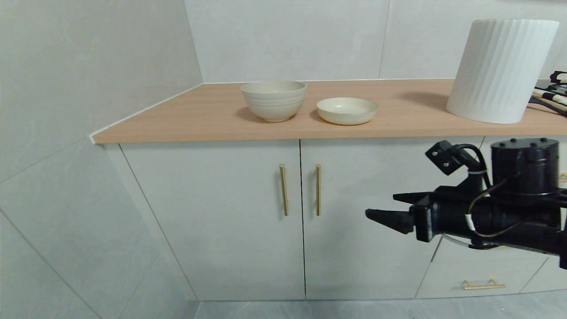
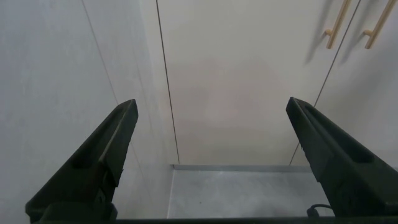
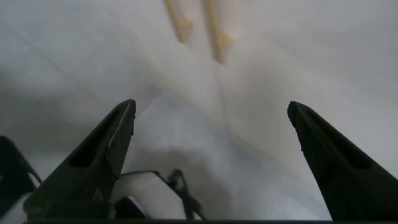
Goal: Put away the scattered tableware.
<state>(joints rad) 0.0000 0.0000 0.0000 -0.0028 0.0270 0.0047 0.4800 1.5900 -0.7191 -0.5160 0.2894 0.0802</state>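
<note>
A deep cream bowl (image 1: 274, 100) stands on the wooden countertop (image 1: 186, 119). A shallow cream dish (image 1: 347, 110) sits just to its right. Below the counter, my right gripper (image 1: 390, 208) hangs open and empty in front of the cabinet's right door (image 1: 367, 248), pointing left toward the two gold handles (image 1: 300, 189). In the right wrist view its fingers (image 3: 106, 155) stand wide apart, with the handles (image 3: 199, 28) ahead. My left gripper (image 2: 211, 155) is open too, with nothing between its fingers, low before the cabinet's left door (image 2: 242, 81) and the floor (image 2: 236, 193).
A tall white ribbed container (image 1: 500, 71) stands at the counter's right end, with dark utensils (image 1: 551, 95) beside it. A drawer with a gold pull (image 1: 483, 284) lies low on the right. Tiled walls close in the left side and the back.
</note>
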